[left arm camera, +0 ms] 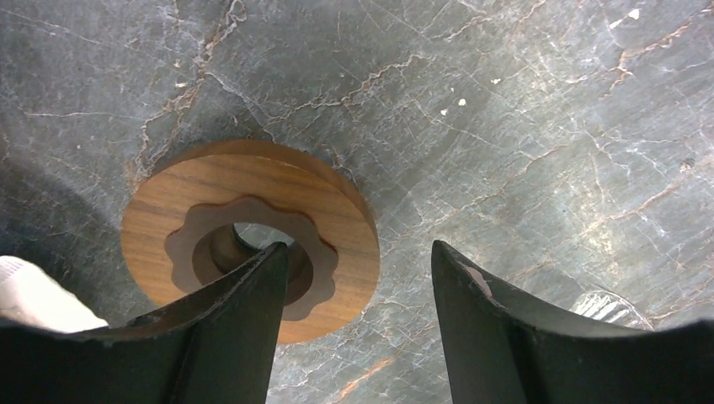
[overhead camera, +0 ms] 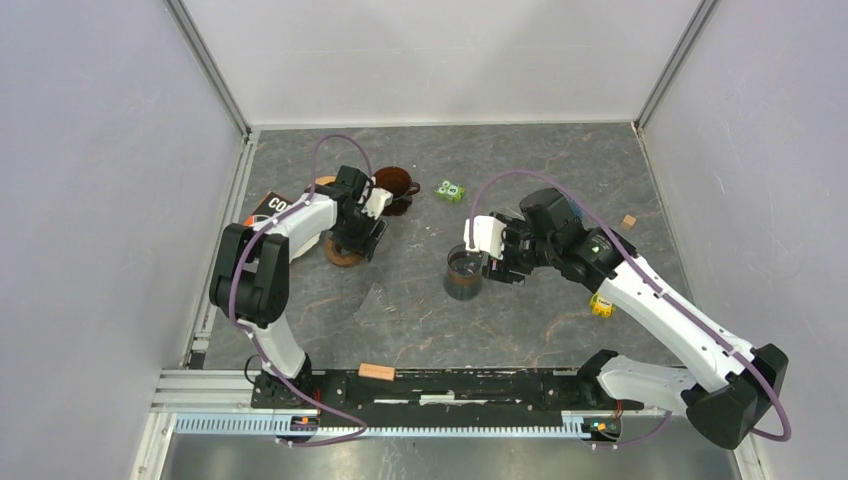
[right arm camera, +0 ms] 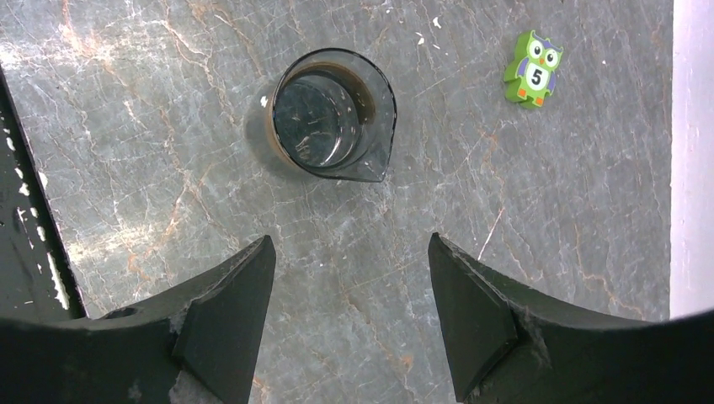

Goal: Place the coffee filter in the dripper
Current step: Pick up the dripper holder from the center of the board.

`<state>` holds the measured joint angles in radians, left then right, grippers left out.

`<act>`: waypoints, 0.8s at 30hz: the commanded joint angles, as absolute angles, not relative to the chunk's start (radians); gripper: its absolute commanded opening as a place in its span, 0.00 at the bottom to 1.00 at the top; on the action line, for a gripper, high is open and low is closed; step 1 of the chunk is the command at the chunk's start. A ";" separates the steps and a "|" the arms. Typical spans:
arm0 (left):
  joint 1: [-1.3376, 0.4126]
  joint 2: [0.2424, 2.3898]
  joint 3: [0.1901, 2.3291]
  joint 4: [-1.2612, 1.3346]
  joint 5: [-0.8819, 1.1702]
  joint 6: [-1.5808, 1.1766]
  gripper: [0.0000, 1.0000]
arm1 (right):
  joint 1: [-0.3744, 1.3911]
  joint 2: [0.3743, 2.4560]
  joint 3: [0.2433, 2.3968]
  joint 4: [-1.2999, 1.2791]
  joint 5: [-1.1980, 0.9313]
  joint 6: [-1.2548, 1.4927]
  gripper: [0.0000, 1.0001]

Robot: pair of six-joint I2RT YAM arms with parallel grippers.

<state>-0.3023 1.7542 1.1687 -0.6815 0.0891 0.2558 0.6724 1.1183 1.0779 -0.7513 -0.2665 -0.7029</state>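
A brown tinted glass dripper sits at the back, right of my left gripper. A wooden ring with a scalloped hole lies on the table. My left gripper is open just above it, one finger over the ring's hole and the other over bare table; it also shows in the top view. My right gripper is open and empty, near a dark glass carafe. No coffee filter clearly shows. A white thing at the left wrist view's edge cannot be identified.
A black and orange package lies left of the left arm. A green owl toy is beyond the carafe. A yellow piece and a small brown block lie on the right. An orange block rests on the front rail.
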 commanded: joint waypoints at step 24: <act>-0.506 1.551 1.576 -1.023 0.362 0.287 0.14 | 0.298 0.881 0.886 -0.603 -0.429 -0.595 0.77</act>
